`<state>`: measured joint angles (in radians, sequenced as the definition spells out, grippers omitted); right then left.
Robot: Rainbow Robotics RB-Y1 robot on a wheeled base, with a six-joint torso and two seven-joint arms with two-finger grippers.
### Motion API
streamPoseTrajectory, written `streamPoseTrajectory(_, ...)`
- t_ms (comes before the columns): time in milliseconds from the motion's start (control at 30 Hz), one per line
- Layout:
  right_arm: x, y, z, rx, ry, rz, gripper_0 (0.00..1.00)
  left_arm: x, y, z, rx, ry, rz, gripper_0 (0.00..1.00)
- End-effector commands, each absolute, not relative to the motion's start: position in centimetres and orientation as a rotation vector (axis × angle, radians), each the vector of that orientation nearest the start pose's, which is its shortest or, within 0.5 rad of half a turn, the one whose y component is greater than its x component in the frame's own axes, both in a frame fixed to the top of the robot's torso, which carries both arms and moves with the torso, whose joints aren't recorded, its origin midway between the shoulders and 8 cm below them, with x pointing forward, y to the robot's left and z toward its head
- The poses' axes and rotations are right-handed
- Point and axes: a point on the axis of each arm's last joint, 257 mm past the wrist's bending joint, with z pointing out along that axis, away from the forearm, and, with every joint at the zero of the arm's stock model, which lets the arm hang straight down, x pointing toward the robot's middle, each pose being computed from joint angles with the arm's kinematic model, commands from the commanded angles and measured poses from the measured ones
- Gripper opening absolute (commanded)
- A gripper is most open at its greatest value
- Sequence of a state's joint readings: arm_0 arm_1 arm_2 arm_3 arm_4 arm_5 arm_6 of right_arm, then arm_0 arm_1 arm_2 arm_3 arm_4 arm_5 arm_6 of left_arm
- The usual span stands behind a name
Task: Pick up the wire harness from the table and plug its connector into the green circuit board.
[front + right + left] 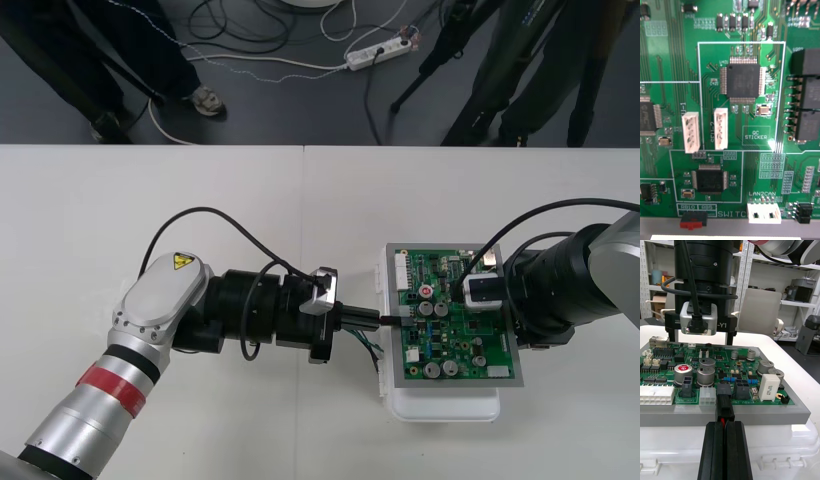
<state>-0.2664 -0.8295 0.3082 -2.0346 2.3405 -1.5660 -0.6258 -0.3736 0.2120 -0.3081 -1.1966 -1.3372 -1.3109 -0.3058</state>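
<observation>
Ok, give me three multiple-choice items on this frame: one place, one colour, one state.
1. Where is the left tool? A at the green board's left edge; B on the floor; C parked at a table corner.
2. The base under the board is: A red; B white; C blue.
3. The left tool is: A wide open; B shut on the plug; C shut on a screwdriver.
Key: A, its tip meets the board's edge; B, white casing shows beneath; B, it pinches the black plug.
</observation>
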Motion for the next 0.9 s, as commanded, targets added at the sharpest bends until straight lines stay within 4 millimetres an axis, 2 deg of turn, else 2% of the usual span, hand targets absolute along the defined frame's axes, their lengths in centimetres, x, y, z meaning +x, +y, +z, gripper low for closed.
streamPoseTrajectory(33, 38.65, -24.41, -27.37, -1.994, 1.993, -0.233, 1.0, 33.05, -9.57, -22.67, 1.459, 1.008, -1.132, 0.0)
streamPoseTrajectory(900, 38.53, -24.19, -27.4, -1.996, 1.989, -0.221, 1.0, 33.28, -10.5, -22.35, 1.479, 0.964, -1.087, 0.0)
